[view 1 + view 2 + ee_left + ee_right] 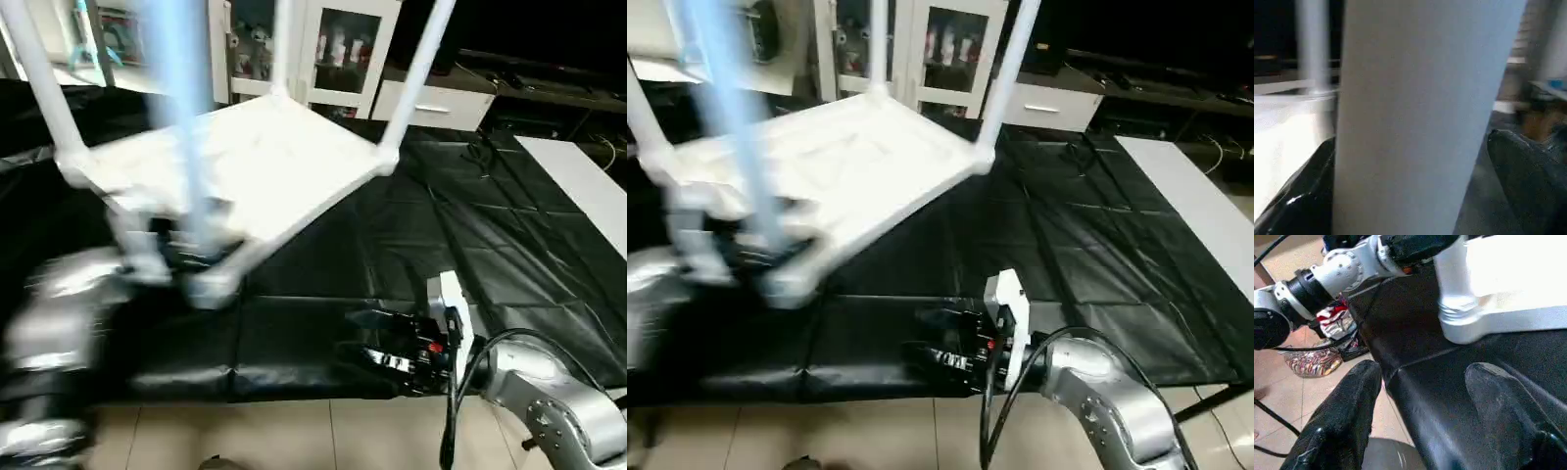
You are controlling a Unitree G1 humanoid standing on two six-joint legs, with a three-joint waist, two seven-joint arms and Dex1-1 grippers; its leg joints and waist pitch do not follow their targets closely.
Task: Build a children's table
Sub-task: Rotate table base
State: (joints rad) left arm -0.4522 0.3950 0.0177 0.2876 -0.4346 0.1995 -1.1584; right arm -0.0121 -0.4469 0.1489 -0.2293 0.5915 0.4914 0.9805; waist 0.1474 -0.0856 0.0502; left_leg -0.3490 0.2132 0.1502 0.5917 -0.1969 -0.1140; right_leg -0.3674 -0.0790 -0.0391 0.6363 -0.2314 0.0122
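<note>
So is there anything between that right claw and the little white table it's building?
Nothing visible. The right gripper hangs with its jaws apart at the near edge of the black-covered work table. Between it and the upside-down children's table lies only bare black cloth. The left gripper is already up at the near corner leg.

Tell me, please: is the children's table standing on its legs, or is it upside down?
Upside down. The children's table lies top-down on the black cloth, and its legs point upward.
</note>
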